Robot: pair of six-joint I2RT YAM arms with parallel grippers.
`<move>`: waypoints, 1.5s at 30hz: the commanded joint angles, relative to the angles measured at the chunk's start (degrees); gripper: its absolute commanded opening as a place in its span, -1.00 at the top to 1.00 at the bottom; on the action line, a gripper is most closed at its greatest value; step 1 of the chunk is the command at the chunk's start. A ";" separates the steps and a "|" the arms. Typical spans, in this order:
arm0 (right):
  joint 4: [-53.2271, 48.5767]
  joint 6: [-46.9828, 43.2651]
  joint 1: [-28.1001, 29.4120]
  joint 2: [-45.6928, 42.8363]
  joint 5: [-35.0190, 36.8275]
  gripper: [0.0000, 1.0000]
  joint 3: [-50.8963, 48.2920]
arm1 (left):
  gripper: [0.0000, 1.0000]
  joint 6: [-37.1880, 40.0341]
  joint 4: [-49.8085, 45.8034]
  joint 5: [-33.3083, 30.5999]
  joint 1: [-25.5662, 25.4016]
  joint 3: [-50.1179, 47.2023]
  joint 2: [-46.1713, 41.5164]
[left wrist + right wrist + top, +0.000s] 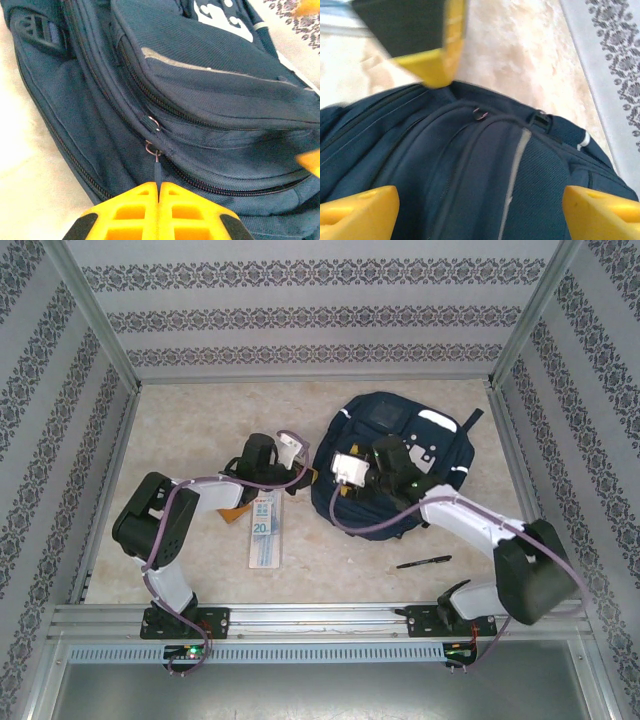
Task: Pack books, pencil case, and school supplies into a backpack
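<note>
1. Right now the left gripper (159, 189) is pinching the zip pull (157, 169) at the lower middle of its wrist view, fingers pressed together on the tab
2. The right gripper (480, 212) is standing wide over the backpack (400, 445), one finger in each lower corner of its wrist view, holding nothing
3. The backpack is lying right of centre in the top view, with the case (265, 530) lying left of it and the pen (423, 562) below it, both unpacked
4. Judging from this, the pull should be travelling along the zip line, not upward, while the right gripper is pinning the fabric so the bag is not sliding
</note>
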 commanded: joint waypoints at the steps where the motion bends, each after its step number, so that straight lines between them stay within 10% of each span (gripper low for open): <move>1: -2.52 9.70 0.28 4.17 3.00 -0.63 4.79 | 1.00 -1.21 4.19 1.07 -1.59 -0.22 -2.94; 14: -7.16 7.64 1.38 12.28 6.25 -0.24 7.64 | 1.00 4.63 0.27 -2.49 -2.40 -1.22 -2.18; 21: -10.90 -1.29 1.51 10.15 2.38 1.00 7.98 | 1.00 8.25 -1.86 -4.58 -2.28 0.09 -2.42; 27: -14.54 -19.79 1.77 0.18 -14.49 1.00 1.95 | 1.00 13.35 -5.62 -8.29 -0.63 2.45 -2.80; 45: -14.33 -27.29 8.37 -5.92 -13.00 1.00 -0.67 | 1.00 11.95 -5.58 -10.06 5.07 16.34 10.74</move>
